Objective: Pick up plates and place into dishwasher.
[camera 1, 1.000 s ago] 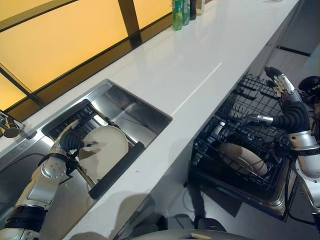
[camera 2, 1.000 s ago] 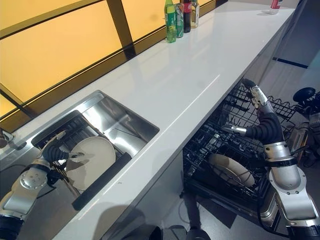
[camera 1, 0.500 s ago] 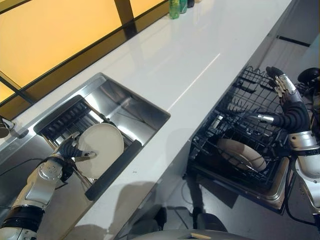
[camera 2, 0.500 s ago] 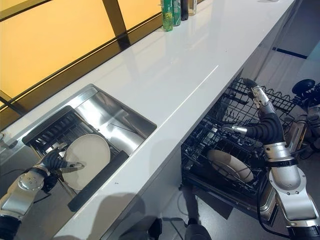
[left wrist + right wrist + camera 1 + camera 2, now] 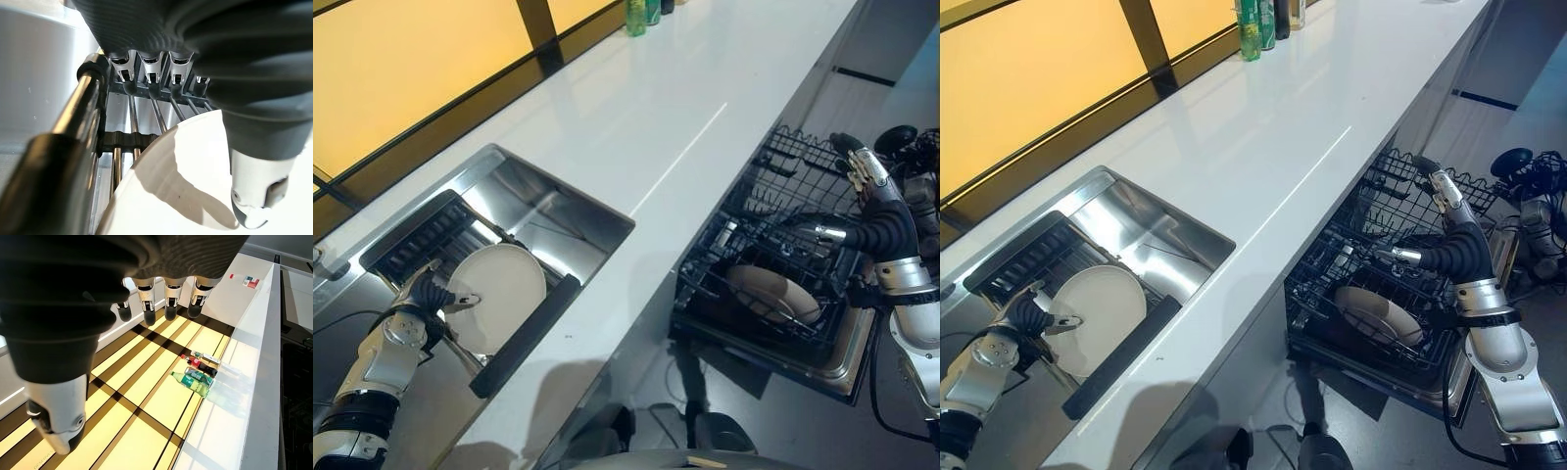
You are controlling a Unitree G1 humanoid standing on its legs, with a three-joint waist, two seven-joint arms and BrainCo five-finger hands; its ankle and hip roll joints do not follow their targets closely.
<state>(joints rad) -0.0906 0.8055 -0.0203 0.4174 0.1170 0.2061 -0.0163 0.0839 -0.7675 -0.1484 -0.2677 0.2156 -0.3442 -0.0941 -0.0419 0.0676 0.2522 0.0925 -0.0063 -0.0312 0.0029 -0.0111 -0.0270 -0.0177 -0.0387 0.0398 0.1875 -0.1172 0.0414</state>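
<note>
The left hand (image 5: pixel 429 294) was open beside the cream plate (image 5: pixel 499 308) in the sink rack (image 5: pixel 524 335), ready for lifting toward the dishwasher basket (image 5: pixel 764 294); the right hand (image 5: pixel 871 201) hung open-fingered.

Right hand (image 5: pixel 58 328) with relaxed fingers (image 5: pixel 146 303), bottles (image 5: pixel 198 372) grouped on white counter (image 5: pixel 244 377), yellow panelled wall (image 5: pixel 146 396)

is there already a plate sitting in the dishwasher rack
Yes, a cream plate lies tilted in the black wire dishwasher rack pulled out below the counter, beside the raised right hand.
</note>
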